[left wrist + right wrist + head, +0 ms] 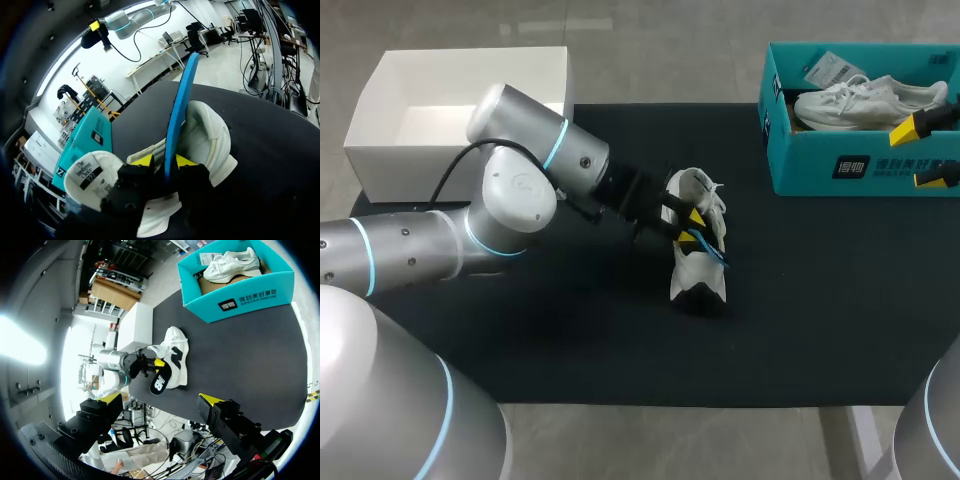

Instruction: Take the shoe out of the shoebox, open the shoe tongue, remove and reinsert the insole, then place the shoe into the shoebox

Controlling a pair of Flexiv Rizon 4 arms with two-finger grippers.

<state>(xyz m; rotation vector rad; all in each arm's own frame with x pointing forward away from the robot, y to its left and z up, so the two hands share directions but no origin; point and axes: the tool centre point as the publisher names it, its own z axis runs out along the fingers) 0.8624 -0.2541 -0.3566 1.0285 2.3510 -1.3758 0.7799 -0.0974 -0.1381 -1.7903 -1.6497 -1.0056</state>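
A white shoe (698, 275) stands on its sole in the middle of the black mat, also seen from the left wrist as the shoe (212, 135) and from the right wrist as the shoe (175, 355). My left gripper (692, 227) is at the shoe's opening, slightly open around a blue insole (179, 107) that stands edge-on between its yellow tips (146, 160) and sticks out past the shoe. A strip of the insole (716, 256) shows by the shoe's collar. My right gripper (918, 155) hangs open over the teal shoebox's front wall, nothing between its fingers (112, 401).
The teal shoebox (860, 170) stands at the mat's back right with a second white shoe (865, 100) inside. A white open box (380, 150) stands at the back left. Bare mat (620, 340) stretches in front of the shoe.
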